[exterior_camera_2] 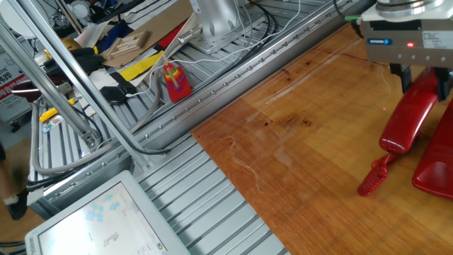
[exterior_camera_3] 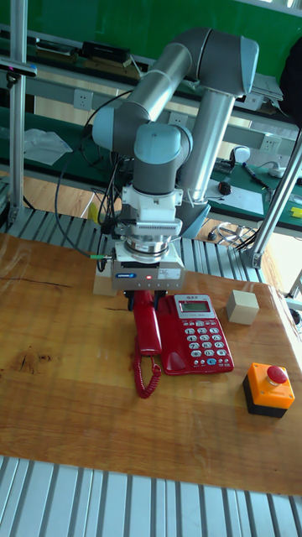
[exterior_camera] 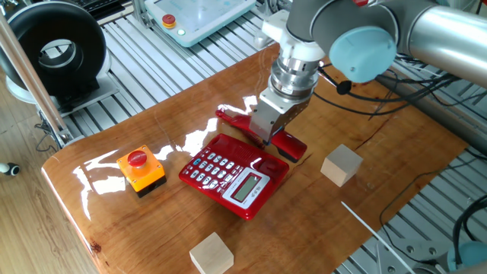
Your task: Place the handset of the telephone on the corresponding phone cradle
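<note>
While clamped on the handset, the gripper holds it along the phone's cradle side, beside the keypad; coiled cord trails on the table, orange button box nearby

The phone cradle lies uncovered beside the handset — the telephone is edge-cropped.

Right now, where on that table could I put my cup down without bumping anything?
Bare wood lies between the orange button box and the table's near corner, and behind the handset. It is crowded around the telephone, where the pincer holds the handset.
</note>
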